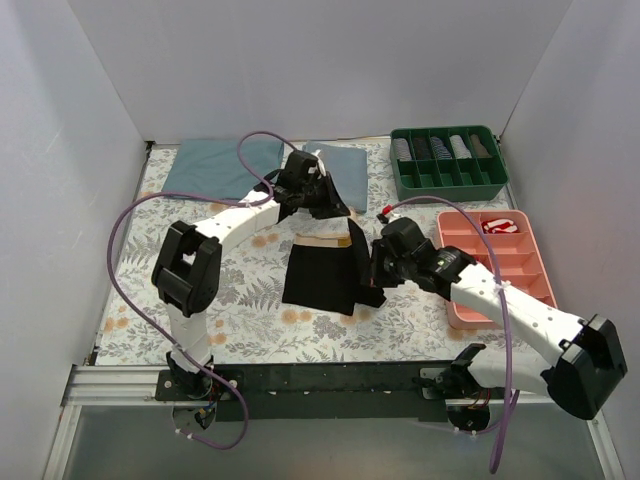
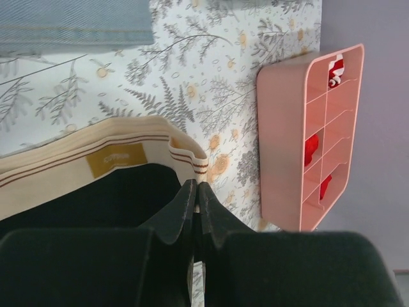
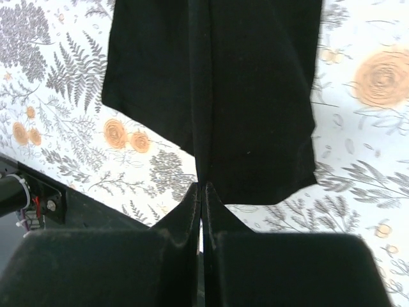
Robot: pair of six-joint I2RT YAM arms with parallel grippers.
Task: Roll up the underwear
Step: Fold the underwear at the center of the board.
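The underwear (image 1: 322, 272), black with a beige waistband (image 1: 320, 240) at its far end, is in the middle of the floral table, its right side lifted by both grippers. My left gripper (image 1: 345, 222) is at the waistband's right corner. In the left wrist view it (image 2: 196, 185) is shut, with the folded end of the waistband (image 2: 115, 157) pinched at its tips. My right gripper (image 1: 368, 285) is at the near right edge of the underwear. In the right wrist view it (image 3: 201, 185) is shut on a fold of the black fabric (image 3: 249, 96), and a crease runs up from the tips.
A pink tray (image 1: 545, 280) holding small red rolls (image 1: 500, 224) stands right of the underwear and shows in the left wrist view as the pink tray (image 2: 281, 141). A green tray (image 1: 448, 182) stands at the back right. Two blue-grey cloths (image 1: 215, 165) (image 1: 345, 160) lie at the back.
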